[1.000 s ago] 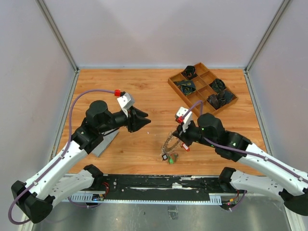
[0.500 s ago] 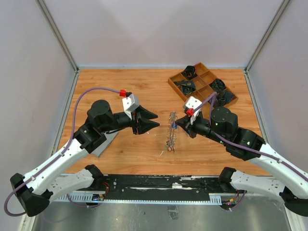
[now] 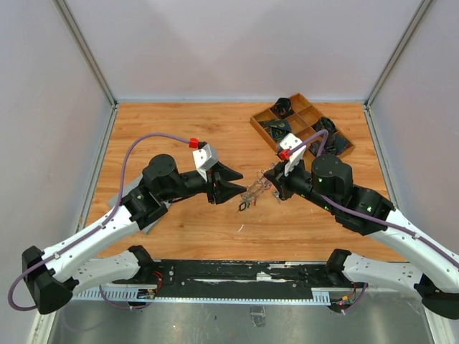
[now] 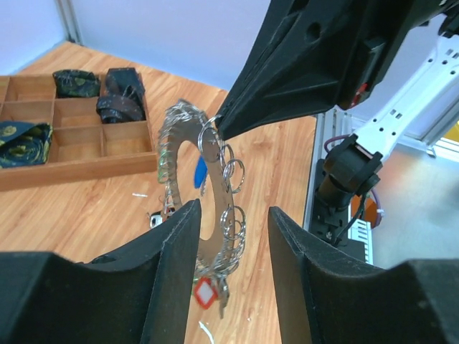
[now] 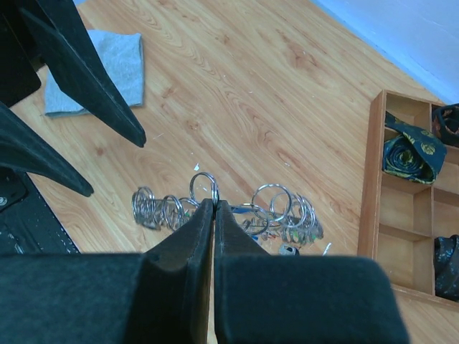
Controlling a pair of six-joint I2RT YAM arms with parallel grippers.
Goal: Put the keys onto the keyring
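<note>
— Pinching what, the right gripper (image 5: 214, 203)?
— Jaws pressed together on the keyring (image 4: 212, 222), gripped at its upper edge. The ring hangs off the tips, clear of the table (image 3: 179, 136).
— And the left gripper (image 4: 231, 211)?
— Spread, holding nothing. Its tips point at the ring, which hangs just ahead, framed between the two fingers in the wrist view. Cannot tell if they touch it.
— Any keys (image 4: 206, 292)?
— One with a red tag at the ring's lowest point, a blue tag (image 4: 200, 172) inside the loop, small split rings (image 4: 233, 172) along the band.
— Farther out?
— A wooden tray (image 3: 257, 123) beyond the right gripper, dark bundles (image 4: 118, 107) in its compartments. A grey cloth (image 5: 107, 72) lies flat behind the left jaws, under that arm.
</note>
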